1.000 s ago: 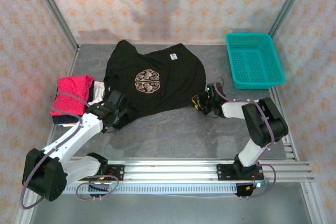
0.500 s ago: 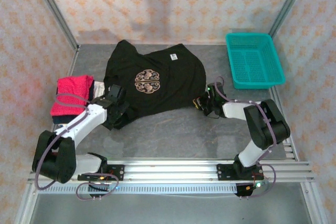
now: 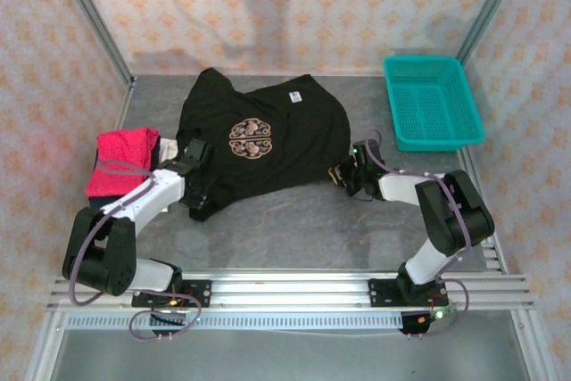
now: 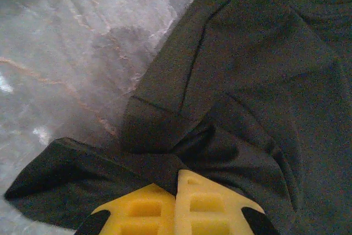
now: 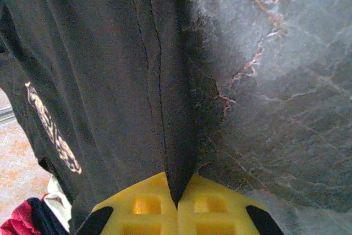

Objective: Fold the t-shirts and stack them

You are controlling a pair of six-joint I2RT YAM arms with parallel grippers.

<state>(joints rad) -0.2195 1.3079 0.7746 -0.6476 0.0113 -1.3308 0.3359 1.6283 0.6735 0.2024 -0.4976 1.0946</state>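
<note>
A black t-shirt (image 3: 268, 140) with a round beige emblem (image 3: 250, 138) and a small white label lies spread on the grey table. My left gripper (image 3: 198, 192) is shut on its near-left corner; in the left wrist view the yellow fingers (image 4: 190, 205) pinch a bunched fold of black cloth (image 4: 181, 152). On the shirt's right edge my right gripper (image 3: 343, 174) is shut, its yellow fingers (image 5: 212, 207) clamping the black hem (image 5: 179, 152). A folded crimson-pink t-shirt (image 3: 120, 160) rests at the left on other folded cloth.
A teal mesh basket (image 3: 433, 100) stands at the back right. Patterned walls enclose the table on three sides. An aluminium rail (image 3: 294, 290) with both arm bases runs along the near edge. Bare grey table (image 3: 303, 220) lies between the shirt and the rail.
My left arm has drawn in toward the shirt's near-left corner and its gripper has closed on the cloth. The right gripper has closed on the right edge.
</note>
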